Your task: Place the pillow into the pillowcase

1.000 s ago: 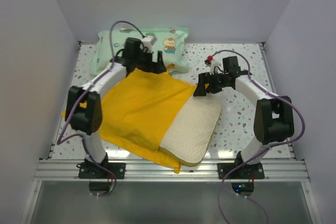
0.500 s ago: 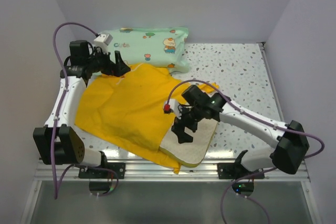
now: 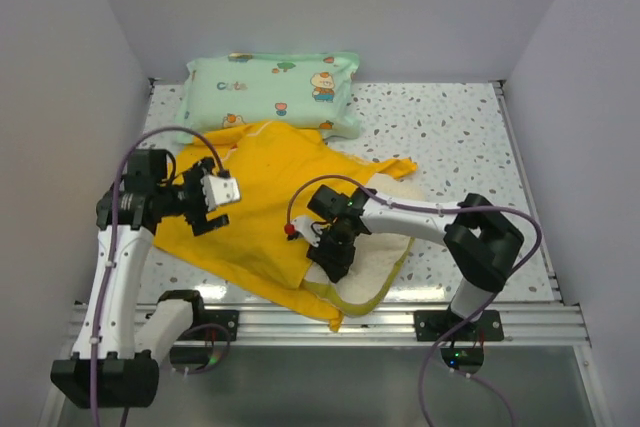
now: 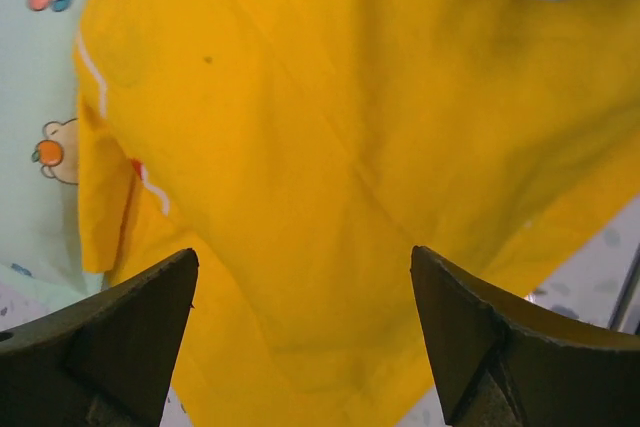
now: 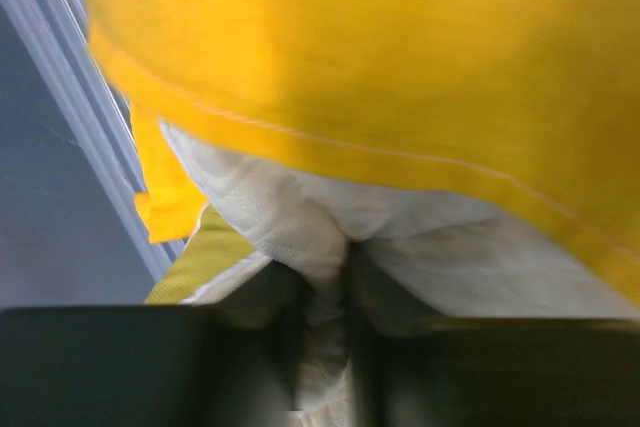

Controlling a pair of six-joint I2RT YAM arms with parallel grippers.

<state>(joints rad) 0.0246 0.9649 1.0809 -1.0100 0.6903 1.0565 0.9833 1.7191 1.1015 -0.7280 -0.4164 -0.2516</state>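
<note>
The yellow pillowcase lies spread across the middle of the table. The cream-white pillow lies at its right front, its left part under the case's edge. My right gripper sits at that edge. In the right wrist view, the right gripper is shut on a pinched fold of the pillow, just below the pillowcase hem. My left gripper hovers over the left part of the case. The left gripper is open, with only the pillowcase below it.
A mint-green cartoon-print pillow lies at the back, touching the pillowcase's far edge, and shows as a mint-green pillow in the left wrist view. The metal rail runs along the near table edge. White walls close in both sides.
The left arm has swung from the back, by the mint-green pillow, to over the left part of the pillowcase. The right gripper has dropped to the pillow's near end and closed on its fabric.
</note>
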